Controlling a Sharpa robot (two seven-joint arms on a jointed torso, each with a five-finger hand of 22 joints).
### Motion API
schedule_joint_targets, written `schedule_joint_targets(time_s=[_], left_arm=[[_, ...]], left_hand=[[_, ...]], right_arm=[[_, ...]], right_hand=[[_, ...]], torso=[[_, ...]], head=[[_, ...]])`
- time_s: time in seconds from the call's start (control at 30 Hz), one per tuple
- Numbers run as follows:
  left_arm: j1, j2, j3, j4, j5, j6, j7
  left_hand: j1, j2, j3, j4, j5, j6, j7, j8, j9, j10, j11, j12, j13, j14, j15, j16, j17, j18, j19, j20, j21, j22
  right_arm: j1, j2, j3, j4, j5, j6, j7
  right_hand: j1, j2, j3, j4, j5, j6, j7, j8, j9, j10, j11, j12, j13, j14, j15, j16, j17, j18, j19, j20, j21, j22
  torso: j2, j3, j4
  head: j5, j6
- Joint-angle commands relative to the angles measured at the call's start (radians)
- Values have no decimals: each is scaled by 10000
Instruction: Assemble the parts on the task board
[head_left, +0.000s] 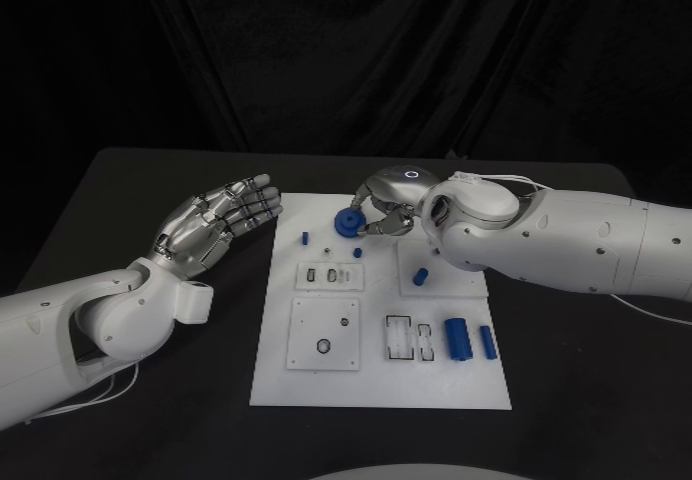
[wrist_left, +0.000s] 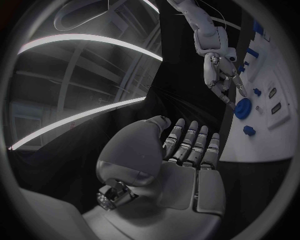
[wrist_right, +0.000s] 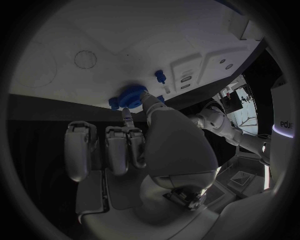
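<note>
Gear-like blue part is pinched by the right hand above the far end of the task board. Nearby, a small blue peg and another blue piece stand on the board; two blue cylinders lie nearer. The left hand is held open, empty, left of the board.

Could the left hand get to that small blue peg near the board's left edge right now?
Probably yes: the left hand hovers open beside the task board, and nothing lies between it and the small blue peg.
</note>
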Motion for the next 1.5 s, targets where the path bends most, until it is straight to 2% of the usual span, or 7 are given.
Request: schedule_joint_targets(time_s=[0.03,0.37,0.53,0.73,0.9,1.17,1.5], left_arm=[[-20,-1,7,11,43,125,1559],[-23,-3,7,2,56,143,1524],[-28,5,7,-11,62,163,1517],[-33,-68,7,17,64,133,1533],[-35,-169,7,89,65,12,1578],[-39,-211,6,104,66,-14,1611],[-52,-187,6,74,66,61,1673]], left_hand=[[9,-66,-9,-59,-33,-68,197,-37,-13,-74,4,-68,-11,-42,-6,-26,-12,21,-23,27,-47,2],[7,-62,-6,-60,-33,-72,198,-39,-14,-76,5,-68,-10,-40,-3,-19,-10,23,9,31,-33,9],[6,-58,-2,-62,-32,-78,199,-40,-14,-72,7,-62,-9,-23,1,16,-4,24,25,36,-26,13],[5,-54,3,-65,-30,-65,200,-38,-13,-72,9,-61,-8,-28,5,5,-3,25,-13,40,-41,4],[-9,-97,11,-124,-30,-57,217,-35,-10,-92,5,-86,-5,-229,-35,-233,-27,29,-212,-3,-127,-48],[-169,-146,-77,-264,-81,-446,381,-153,-45,-906,-357,-897,-94,-1250,-374,-1465,-152,28,-969,-349,-458,-222],[-199,-97,-78,-329,-68,-430,337,-152,-35,-996,-388,-995,-91,-1278,-363,-1476,-142,276,-741,-26,-352,-156]], right_arm=[[-38,-47,6,44,-66,-279,47],[-56,-91,6,27,-65,-176,24],[-70,-103,5,16,-65,-122,6],[-70,-362,11,87,-5,-482,140],[52,-1054,26,414,310,-1046,443],[283,-2804,24,1471,1317,-2149,1459],[322,-4417,-61,2053,1757,-2505,1500]], right_hand=[[50,73,14,-69,83,172,15,88,45,1043,47,28,2633,1051,82,25,2633,137,185,74,-69,1747],[73,105,6,-95,115,365,23,162,135,1043,59,28,2633,1051,94,25,2633,162,129,87,-150,1695],[123,140,11,-142,132,101,-2,-26,109,1043,43,28,2633,1051,89,25,2633,188,69,90,-237,1643],[100,150,-1,-128,136,133,-4,-24,121,1043,39,28,2633,1051,84,25,2633,186,74,89,-236,1649],[50,184,-20,-77,203,361,5,50,181,1043,39,28,2633,1051,79,25,2633,163,130,82,-175,1707],[204,348,151,15,796,938,-3,178,286,1043,35,28,2633,1051,79,25,2633,140,190,78,-117,1777],[166,242,144,194,736,1020,-12,99,275,1043,30,28,2633,1051,72,25,2633,164,133,77,-210,1728]], torso=[[4,0,2],[-2,-1,-8],[0,-2,-3],[-5,-5,-2],[-4,-2,7],[-21,0,-29],[-101,-35,-67]], head=[[4,9],[19,-5],[28,-12],[66,-15],[63,102],[8,248],[-55,243]])
